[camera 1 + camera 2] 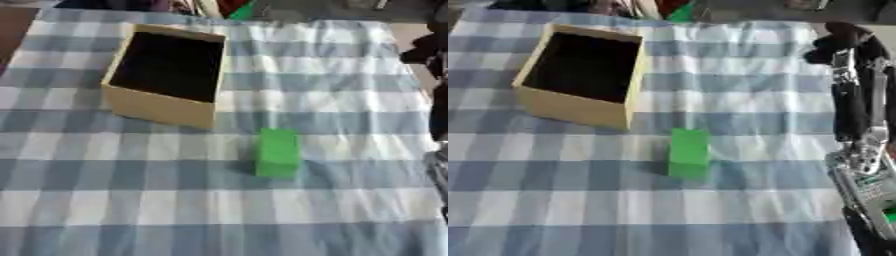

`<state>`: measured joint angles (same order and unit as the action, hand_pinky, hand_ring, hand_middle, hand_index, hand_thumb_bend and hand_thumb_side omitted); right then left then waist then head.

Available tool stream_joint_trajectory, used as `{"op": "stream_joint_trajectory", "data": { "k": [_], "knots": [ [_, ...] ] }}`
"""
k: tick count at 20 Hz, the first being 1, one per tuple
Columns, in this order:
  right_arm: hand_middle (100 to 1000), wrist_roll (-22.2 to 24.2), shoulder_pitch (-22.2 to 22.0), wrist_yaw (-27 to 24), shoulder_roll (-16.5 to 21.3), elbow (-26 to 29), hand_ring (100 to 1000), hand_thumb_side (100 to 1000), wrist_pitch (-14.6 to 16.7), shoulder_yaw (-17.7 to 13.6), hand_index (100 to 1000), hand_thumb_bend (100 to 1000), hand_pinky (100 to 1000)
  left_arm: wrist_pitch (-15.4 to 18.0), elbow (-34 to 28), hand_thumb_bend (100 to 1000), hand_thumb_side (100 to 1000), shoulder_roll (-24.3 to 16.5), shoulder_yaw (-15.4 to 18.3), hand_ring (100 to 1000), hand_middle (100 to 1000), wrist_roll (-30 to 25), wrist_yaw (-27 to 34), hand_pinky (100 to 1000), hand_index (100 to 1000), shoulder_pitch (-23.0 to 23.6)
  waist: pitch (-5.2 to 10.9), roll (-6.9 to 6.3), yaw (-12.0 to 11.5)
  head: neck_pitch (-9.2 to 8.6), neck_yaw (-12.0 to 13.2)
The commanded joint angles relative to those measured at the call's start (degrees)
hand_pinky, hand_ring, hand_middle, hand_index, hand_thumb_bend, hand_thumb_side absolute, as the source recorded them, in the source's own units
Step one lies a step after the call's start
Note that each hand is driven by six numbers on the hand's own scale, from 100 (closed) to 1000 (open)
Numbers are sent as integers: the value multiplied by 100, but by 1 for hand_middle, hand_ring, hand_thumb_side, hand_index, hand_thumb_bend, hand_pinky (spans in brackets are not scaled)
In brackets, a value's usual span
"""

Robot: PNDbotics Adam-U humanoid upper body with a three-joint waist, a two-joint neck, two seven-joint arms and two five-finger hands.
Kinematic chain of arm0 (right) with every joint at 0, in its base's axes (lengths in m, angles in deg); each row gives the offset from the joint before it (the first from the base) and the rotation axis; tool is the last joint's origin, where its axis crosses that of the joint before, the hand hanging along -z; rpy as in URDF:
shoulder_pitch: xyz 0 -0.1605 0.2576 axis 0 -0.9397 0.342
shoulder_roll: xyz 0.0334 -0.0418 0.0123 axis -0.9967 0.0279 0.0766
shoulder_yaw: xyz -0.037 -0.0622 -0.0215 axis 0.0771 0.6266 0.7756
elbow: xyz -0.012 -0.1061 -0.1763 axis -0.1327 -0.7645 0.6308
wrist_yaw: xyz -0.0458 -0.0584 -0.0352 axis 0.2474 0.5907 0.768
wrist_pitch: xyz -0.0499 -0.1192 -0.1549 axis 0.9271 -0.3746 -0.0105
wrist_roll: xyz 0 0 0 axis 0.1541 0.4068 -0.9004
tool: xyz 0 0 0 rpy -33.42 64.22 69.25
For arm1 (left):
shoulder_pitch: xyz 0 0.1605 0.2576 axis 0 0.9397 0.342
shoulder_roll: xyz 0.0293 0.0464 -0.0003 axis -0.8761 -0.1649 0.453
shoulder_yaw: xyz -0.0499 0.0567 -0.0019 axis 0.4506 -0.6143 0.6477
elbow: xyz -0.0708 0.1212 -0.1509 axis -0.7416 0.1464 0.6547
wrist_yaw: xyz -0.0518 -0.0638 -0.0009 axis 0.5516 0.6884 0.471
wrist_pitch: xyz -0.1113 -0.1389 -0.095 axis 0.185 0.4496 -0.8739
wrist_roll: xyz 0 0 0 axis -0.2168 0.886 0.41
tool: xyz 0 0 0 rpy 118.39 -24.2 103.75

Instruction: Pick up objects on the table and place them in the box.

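Note:
A green block [278, 153] stands alone on the blue-and-white checked cloth, just right of the middle. Behind it and to the left sits the tan box [158, 109], open at the top with a dark inside in which I make out nothing. My right arm rises along the right edge in the right eye view, silver joints low and black links above. At its top is my right hand [846, 41], a dark shape raised at about the level of the box and well right of the block. It touches nothing. My left hand shows in neither view.
The checked tablecloth [131, 200] covers the whole table. Its far edge runs along the top of the view, with dark and coloured shapes [232, 7] beyond it. Bare cloth lies in front of the block and between the block and my right arm.

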<state>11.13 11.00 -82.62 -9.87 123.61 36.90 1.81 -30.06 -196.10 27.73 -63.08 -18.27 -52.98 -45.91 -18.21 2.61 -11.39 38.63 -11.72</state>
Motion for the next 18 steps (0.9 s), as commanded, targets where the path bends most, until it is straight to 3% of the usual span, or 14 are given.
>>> {"op": "stream_joint_trajectory", "data": {
  "k": [1, 11, 18],
  "knots": [
    [604, 130, 127, 513, 516, 98, 603, 764, -179, 24, 775, 100, 640, -8, -99, 100, 883, -82, 27, 602, 653, -18, -18, 691, 732, -16, 184, 30, 3, -23, 3],
    [739, 1438, 721, 2055, 2086, 98, 711, 856, -1262, 698, 880, 100, 721, -20, -99, 100, 883, -132, -11, 602, 654, -61, -6, 691, 733, 14, 239, 77, -39, 16, -47],
    [769, 2653, 1170, 2362, 2493, 98, 753, 902, -1395, 1143, 926, 100, 748, -29, -99, 100, 884, -135, -34, 603, 654, -98, 11, 691, 733, 22, 255, 104, -70, 29, -68]
  ]
}}
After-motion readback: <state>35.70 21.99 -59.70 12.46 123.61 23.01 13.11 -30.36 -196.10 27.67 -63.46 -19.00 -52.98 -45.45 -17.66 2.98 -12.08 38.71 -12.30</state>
